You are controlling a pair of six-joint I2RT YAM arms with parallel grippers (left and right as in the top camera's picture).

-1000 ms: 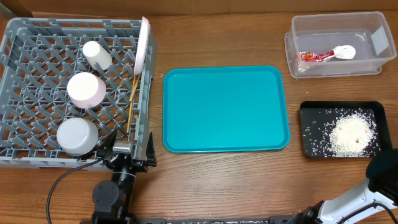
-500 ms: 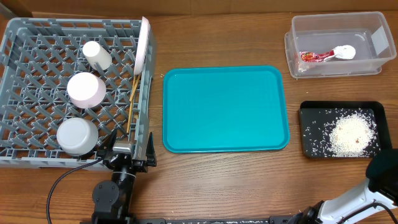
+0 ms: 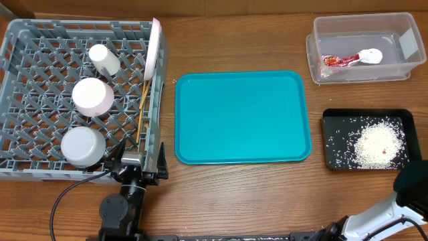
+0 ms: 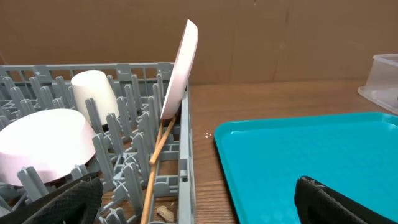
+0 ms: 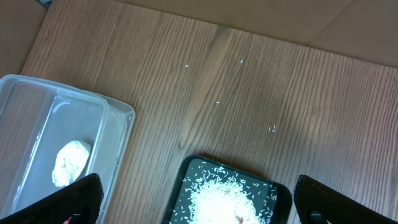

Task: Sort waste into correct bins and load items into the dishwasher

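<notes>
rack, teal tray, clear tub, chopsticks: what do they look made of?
Rack: grey moulded plastic, matte, lattice grid.
Teal tray: likely plastic, smooth, slight sheen.
Tub: clear plastic, contents show through the walls.
Chopsticks: probably wood or bamboo, tan, matte.

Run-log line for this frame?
rack: cup, bowls, plate, chopsticks in | clear tub: red wrapper, white scrap | black tray: rice crumbs | left gripper: open, empty | right gripper: open, empty

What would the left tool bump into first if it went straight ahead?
Probably the grey rack: the left tool seems to straddle its right wall, one finger over the rack, the other over the bare table just outside it. Depth is unclear.
</notes>
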